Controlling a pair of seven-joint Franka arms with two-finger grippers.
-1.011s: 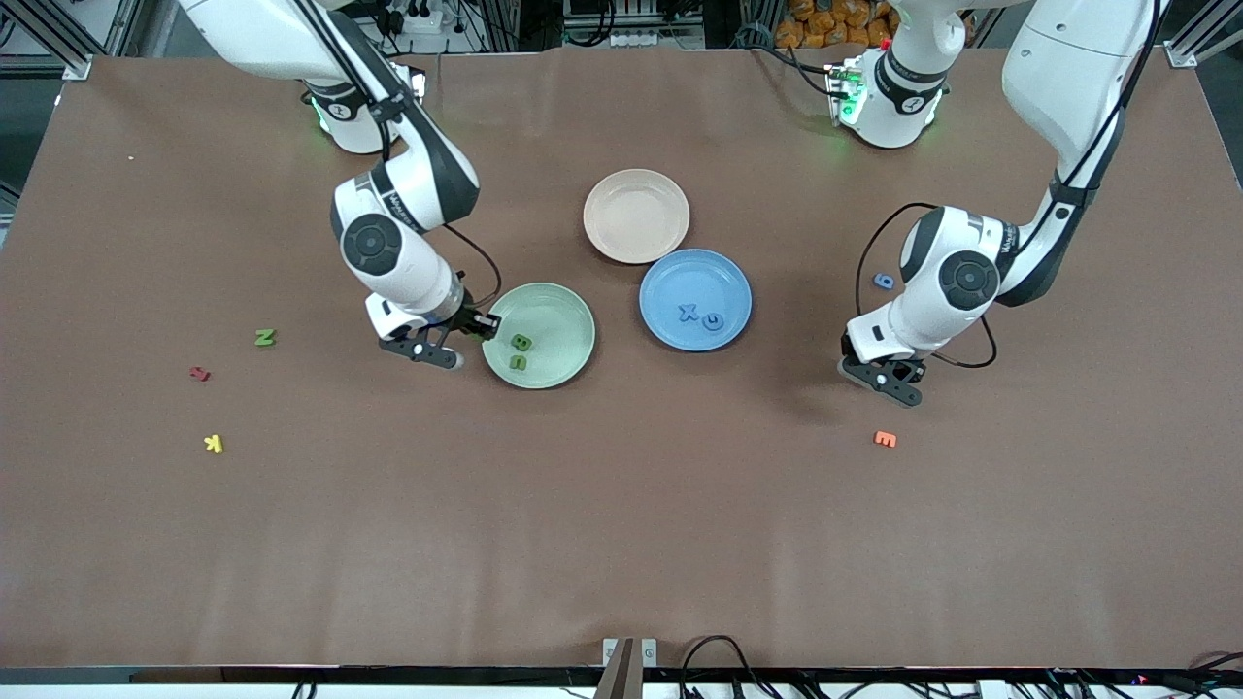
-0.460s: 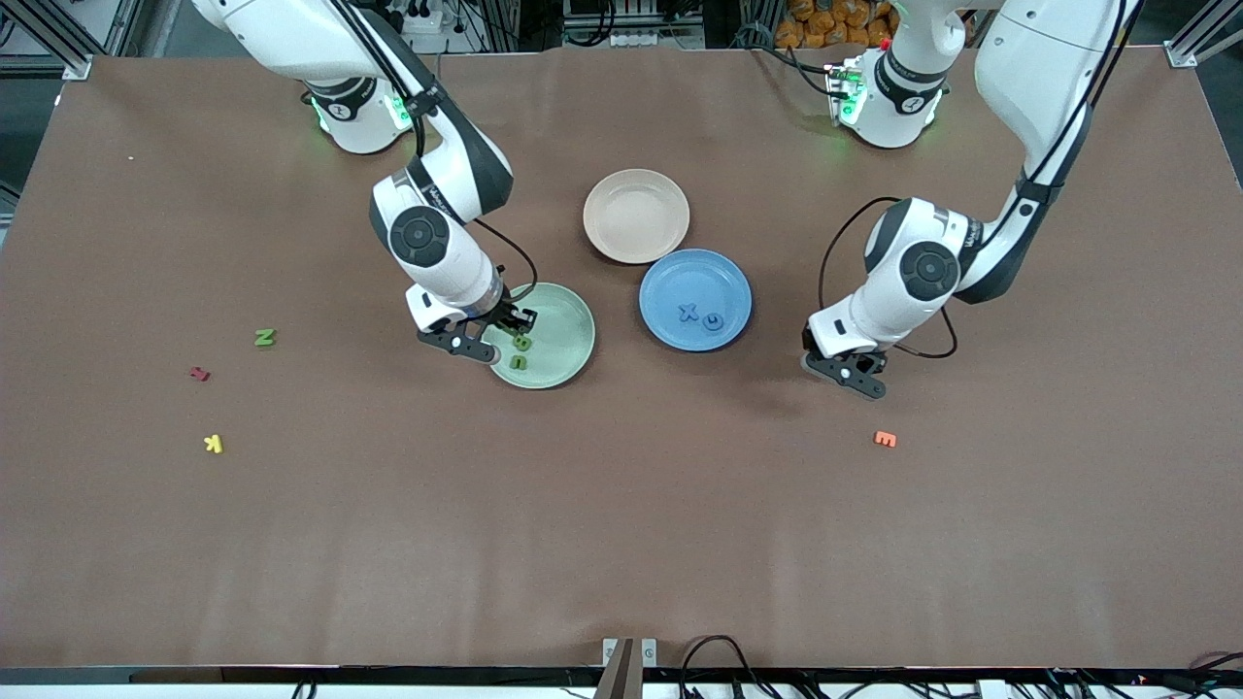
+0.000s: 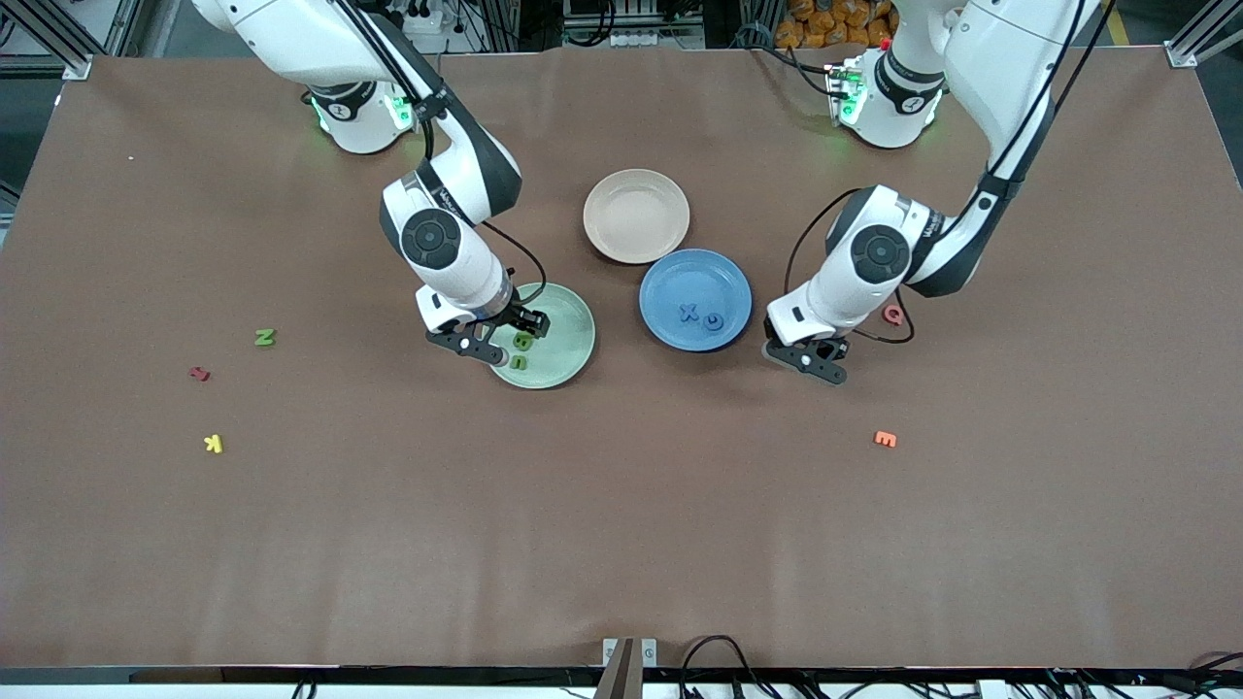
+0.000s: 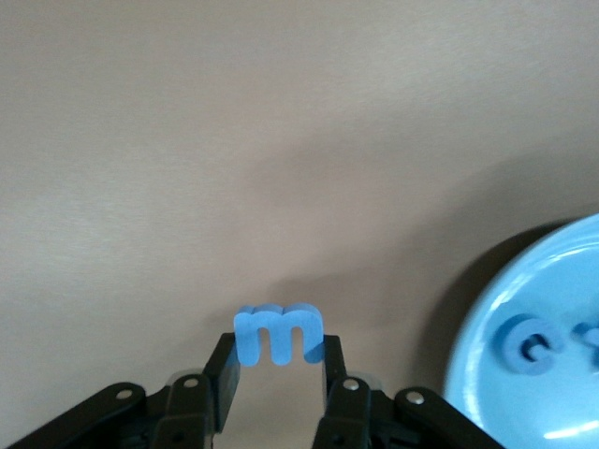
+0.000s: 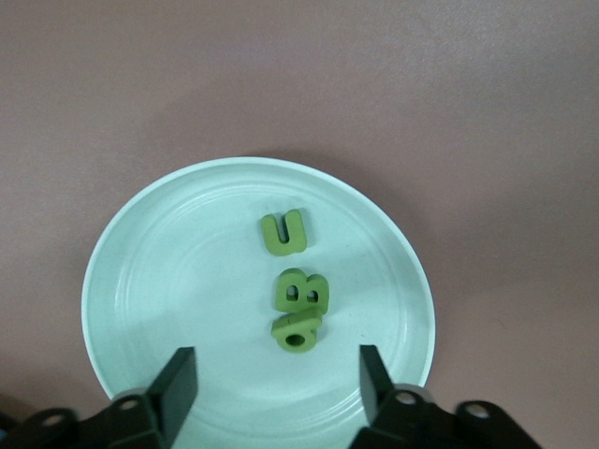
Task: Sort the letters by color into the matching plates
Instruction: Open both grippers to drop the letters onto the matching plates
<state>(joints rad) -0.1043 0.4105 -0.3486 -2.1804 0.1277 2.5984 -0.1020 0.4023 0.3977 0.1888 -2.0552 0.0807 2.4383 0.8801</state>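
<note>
a: holding a blue m (image 4: 278, 334) upright between its fingers, the left gripper (image 3: 809, 357) hangs over bare table just beside the blue plate (image 3: 695, 299) — the plate lies toward the right arm's end from it, rim close.

b: so the carry is short. what's in the plate?

a: a blue x (image 3: 688, 313) and a round blue letter (image 3: 715, 321), both in the half nearer the front camera. the half toward the beige plate (image 3: 636, 216) is free, so i'd judge the drop best made there, or just inside the near rim.

b: and the right gripper (image 3: 502, 335)?

a: released — fingers spread wide over the green plate (image 3: 558, 335), with nothing between them. under it lie three green pieces: a u (image 5: 284, 232), a b (image 5: 301, 290) and a ring-shaped one (image 5: 297, 330) leaning on the b.

b: what's left for it?

a: a green n (image 3: 264, 337) out toward the right arm's end of the table, well apart from the green plate, with open table between. the right arm is clearly the nearer one. a red piece (image 3: 199, 373) and a yellow k (image 3: 214, 444) lie near the n but not touching it; an orange e (image 3: 885, 439) sits near the left gripper, out of its path.
</note>
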